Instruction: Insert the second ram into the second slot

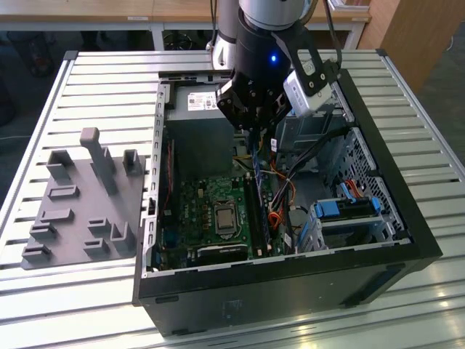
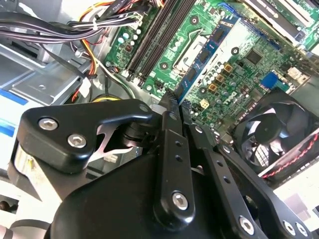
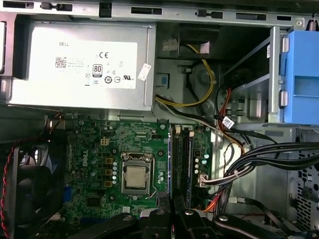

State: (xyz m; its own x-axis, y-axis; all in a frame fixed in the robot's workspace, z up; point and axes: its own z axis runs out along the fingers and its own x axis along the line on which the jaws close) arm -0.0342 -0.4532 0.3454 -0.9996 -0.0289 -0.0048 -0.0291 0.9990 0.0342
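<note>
gripper: jaws clenched on second ram | ram on edge, just beside black slots | over motherboard

The bench is showing ribbed, satin silver metal. The grey holder tray on it is looking like matt plastic. The computer case is wearing a smooth black finish. In the second wrist view the hand is looking matt black with shiny steel screws. The second ram is showing a glossy blue board. The power supply is showing bare grey sheet metal and carrying a white paper label.
</note>
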